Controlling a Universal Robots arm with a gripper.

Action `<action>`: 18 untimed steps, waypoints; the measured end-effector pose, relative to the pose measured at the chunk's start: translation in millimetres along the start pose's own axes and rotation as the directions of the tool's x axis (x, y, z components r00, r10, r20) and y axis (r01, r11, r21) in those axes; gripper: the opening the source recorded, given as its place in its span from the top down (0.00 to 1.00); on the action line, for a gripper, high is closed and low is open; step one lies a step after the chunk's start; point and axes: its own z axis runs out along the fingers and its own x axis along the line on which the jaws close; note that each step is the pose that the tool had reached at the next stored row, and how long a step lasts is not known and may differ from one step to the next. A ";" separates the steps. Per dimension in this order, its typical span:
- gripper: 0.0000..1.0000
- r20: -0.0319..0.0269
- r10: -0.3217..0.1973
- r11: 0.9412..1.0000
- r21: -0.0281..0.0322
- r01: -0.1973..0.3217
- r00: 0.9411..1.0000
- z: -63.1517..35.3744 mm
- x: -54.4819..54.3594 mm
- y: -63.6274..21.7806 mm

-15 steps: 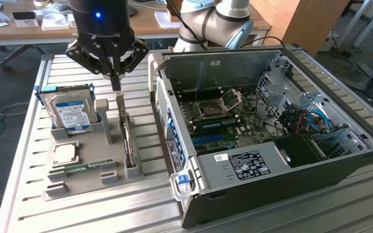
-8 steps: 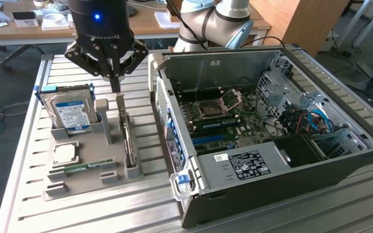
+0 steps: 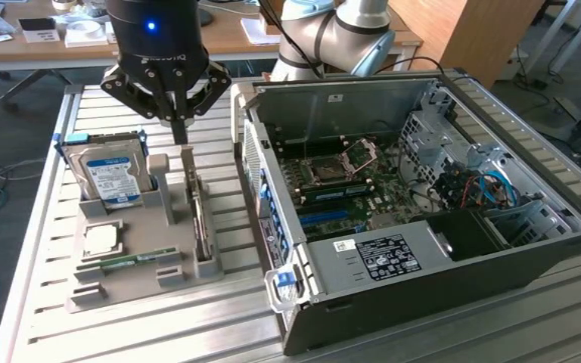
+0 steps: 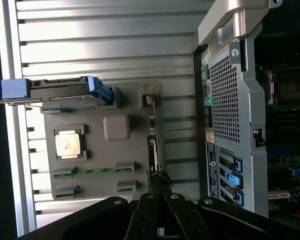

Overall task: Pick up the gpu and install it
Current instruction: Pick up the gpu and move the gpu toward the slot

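Lower left of the exterior view: a grey fixture tray (image 3: 129,286) sits on the slatted aluminium table (image 3: 169,333). Each part has its own moulded pocket, presumably so pick positions repeat. At the near end the green memory stick (image 3: 129,261) lies in a shallow slot, and behind it is the CPU (image 3: 102,238), flat with its lid up. The gpu (image 3: 200,223) is left of centre, standing on its long edge in a narrow slot along the tray's right side. My read is that this leaves its top edge free for a pinch from above. Further back the hard drive (image 3: 114,174) stands upright in a blue carrier. Upper left, the gripper (image 3: 179,132) hangs pointing straight down over the card's line, fingers pressed together with nothing between them. It looks clear of the card, so nothing is picked yet. The open PC case (image 3: 452,295) lies on its side across the right half, with the motherboard (image 3: 371,181) facing up. That probably allows a straight vertical insert. The gpu reads as blade-thin from above, a dark board edge-on, with a pale piece at the far end that is likely the bracket.
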 end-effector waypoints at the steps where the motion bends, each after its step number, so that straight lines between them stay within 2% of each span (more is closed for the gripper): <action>1: 0.89 0.000 0.000 1.000 0.000 0.000 1.000 0.0 0.0 0.0; 6: 0.89 0.000 0.000 1.000 0.000 0.000 1.000 0.0 0.0 0.0; 8: 0.77 0.000 0.000 1.000 0.000 0.000 1.000 0.0 0.0 0.0; 9: 0.77 0.000 0.000 1.000 0.000 0.000 1.000 0.0 0.0 0.0; 11: 0.65 0.000 0.000 1.000 0.000 0.000 1.000 0.0 0.0 0.0; 12: 0.65 0.000 0.000 1.000 0.000 0.000 1.000 0.0 0.0 0.0; 13: 0.58 0.000 0.000 1.000 0.000 0.000 1.000 0.0 0.0 0.0; 18: 0.58 0.000 0.000 1.000 0.000 0.000 1.000 2.9 0.1 -0.2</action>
